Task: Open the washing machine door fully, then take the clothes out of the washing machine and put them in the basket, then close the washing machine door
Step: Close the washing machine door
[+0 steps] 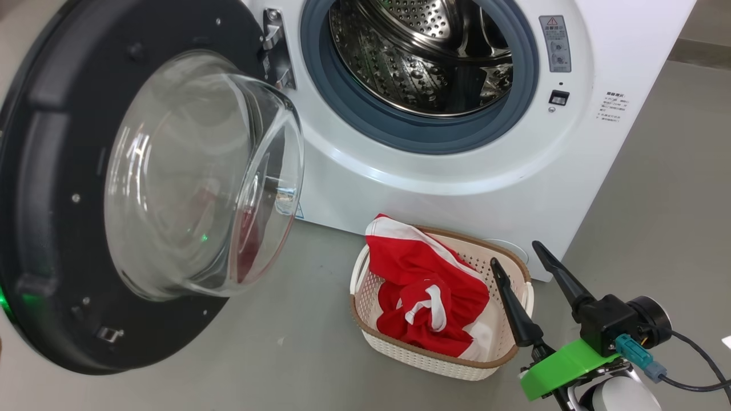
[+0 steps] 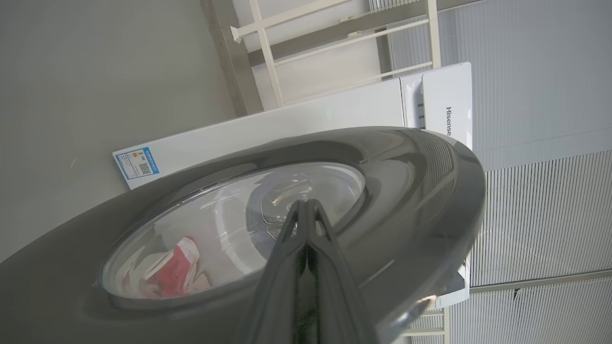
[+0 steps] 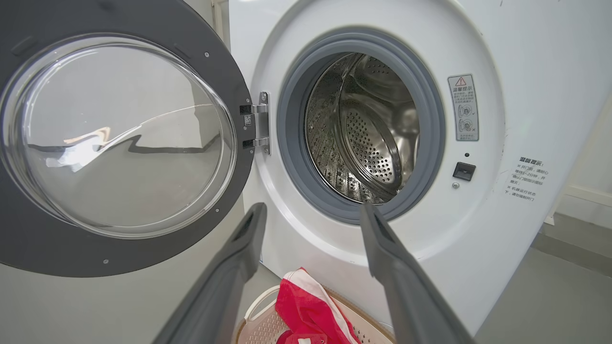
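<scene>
The washing machine stands with its door swung out to the left, glass bowl facing me. No clothes show in its steel drum. The red clothes lie heaped in the cream basket on the floor in front of the machine. My right gripper hovers open beside the basket's right end, nothing between its fingers. In the right wrist view my right gripper points at the drum above the clothes. My left gripper is shut, its tips at the door's outer face; I cannot tell if they touch.
Grey floor lies between the door and the basket. A white frame rack and ribbed wall panels stand behind the machine. A dark cable trails from my right wrist. The door latch slot sits right of the opening.
</scene>
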{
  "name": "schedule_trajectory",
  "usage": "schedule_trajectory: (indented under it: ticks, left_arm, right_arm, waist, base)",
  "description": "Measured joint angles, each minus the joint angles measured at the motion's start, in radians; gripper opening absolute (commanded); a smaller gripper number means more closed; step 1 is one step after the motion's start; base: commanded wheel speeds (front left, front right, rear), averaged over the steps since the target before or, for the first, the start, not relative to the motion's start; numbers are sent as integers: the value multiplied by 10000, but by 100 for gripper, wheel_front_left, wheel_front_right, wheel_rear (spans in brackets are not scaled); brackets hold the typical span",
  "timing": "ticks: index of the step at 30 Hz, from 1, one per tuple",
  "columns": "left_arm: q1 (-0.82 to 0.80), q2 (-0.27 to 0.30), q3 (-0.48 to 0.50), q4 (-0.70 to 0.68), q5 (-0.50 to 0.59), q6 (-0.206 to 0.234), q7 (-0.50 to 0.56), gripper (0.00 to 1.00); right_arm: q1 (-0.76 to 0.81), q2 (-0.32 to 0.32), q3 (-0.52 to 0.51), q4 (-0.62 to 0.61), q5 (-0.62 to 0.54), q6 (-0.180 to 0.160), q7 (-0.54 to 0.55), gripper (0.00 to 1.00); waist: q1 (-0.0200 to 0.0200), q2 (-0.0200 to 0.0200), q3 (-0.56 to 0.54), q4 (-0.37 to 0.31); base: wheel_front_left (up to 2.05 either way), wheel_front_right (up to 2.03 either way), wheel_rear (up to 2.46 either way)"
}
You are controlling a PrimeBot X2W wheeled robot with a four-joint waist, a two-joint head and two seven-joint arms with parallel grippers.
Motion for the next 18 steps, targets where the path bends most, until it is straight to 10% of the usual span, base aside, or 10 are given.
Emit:
schedule_trajectory:
  ticks: [18]
  left_arm:
    - [1327,-1151,-161,-2671,-439,535,892,0]
  right_arm:
    - [61,0,8,-52,320,0,0,100]
  waist:
    - [0,0,-136,-162]
  base:
    - [0,0,0]
